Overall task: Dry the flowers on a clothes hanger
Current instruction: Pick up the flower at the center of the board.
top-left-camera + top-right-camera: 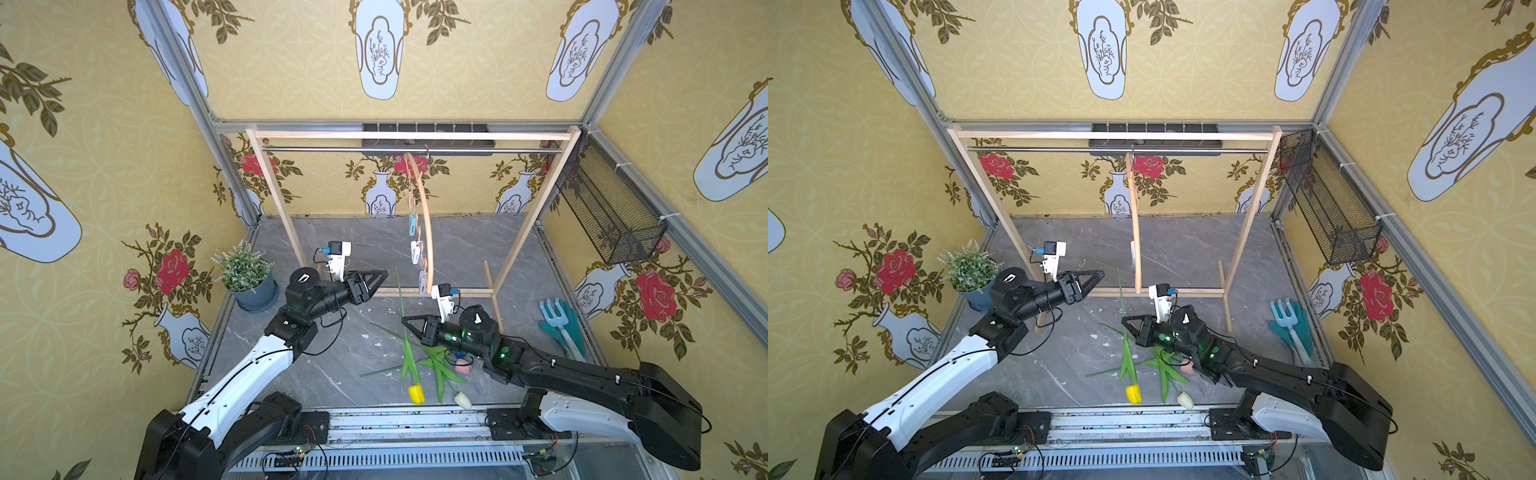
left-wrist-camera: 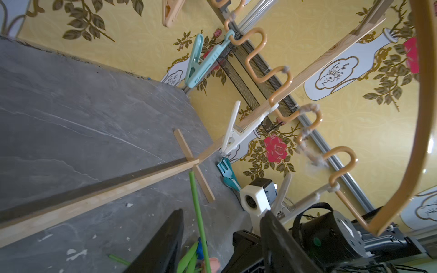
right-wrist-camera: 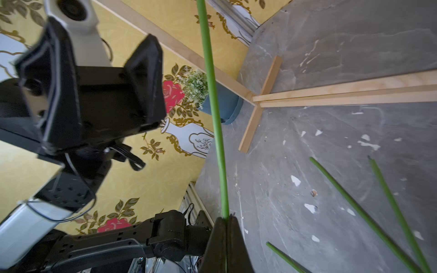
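The step in hand is hanging the first flower: the right gripper (image 3: 226, 216) is clamped tight on the stem (image 3: 212, 94) of the yellow tulip (image 1: 416, 392), low on its bare part above the leaves. The cut end points up toward the hanger (image 1: 428, 232). The head hangs clear of the table (image 1: 332, 365). The left gripper (image 2: 222, 211) is spread about halfway and holds nothing; in both top views it hangs just beside the stem's upper end, short of the clips. The next move, as I judge it, needs both arms. The left must pinch a clip open, probably the white clip (image 2: 238, 127) or the lowest clip (image 1: 423, 282). The right must then feed the thin stem end into its mouth, so the tulip hangs head down. The hanger swings freely from the rod (image 1: 332, 148) of the rack (image 1: 540, 199) and is turned nearly edge-on to the top views. It will likely shift when pushed, so the clip needs steadying. All the clips that show are empty. The pink tulip (image 1: 462, 366), white tulip (image 1: 462, 400) and blue tulip (image 1: 459, 356) lie on the table under and beside the right arm, their stems and leaves crossing. The tulips look artificial, with stiff, straight green stems, long glossy leaves and small closed heads.
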`<action>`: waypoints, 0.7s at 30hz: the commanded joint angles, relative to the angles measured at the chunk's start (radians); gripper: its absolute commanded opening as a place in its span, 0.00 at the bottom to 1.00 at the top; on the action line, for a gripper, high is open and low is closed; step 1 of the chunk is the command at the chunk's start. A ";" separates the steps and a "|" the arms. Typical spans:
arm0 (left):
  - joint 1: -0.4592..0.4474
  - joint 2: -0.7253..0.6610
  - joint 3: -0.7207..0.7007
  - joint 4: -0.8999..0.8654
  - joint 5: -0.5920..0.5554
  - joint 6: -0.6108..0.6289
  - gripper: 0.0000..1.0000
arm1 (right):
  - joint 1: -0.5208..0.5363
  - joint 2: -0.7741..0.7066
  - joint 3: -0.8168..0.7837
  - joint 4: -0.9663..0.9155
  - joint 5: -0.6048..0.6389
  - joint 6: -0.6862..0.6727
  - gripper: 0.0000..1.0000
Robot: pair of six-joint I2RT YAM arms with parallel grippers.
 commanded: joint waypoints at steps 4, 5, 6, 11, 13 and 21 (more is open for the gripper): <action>0.067 0.086 0.161 -0.223 -0.104 0.190 0.58 | -0.041 -0.159 0.080 -0.514 0.214 -0.005 0.00; 0.070 0.105 0.188 -0.228 -0.106 0.202 0.57 | -0.070 -0.181 0.098 -0.568 0.219 -0.016 0.00; 0.070 0.124 0.214 -0.231 -0.107 0.216 0.57 | -0.111 -0.199 0.125 -0.625 0.216 -0.032 0.00; 0.074 0.234 0.326 -0.246 -0.122 0.253 0.58 | -0.425 -0.176 0.253 -0.706 0.013 -0.185 0.00; 0.076 0.276 0.372 -0.243 -0.117 0.270 0.58 | -0.559 -0.104 0.309 -0.686 -0.119 -0.246 0.00; 0.097 0.425 0.516 -0.192 -0.062 0.320 0.64 | -0.767 0.264 0.652 -0.605 -0.398 -0.446 0.00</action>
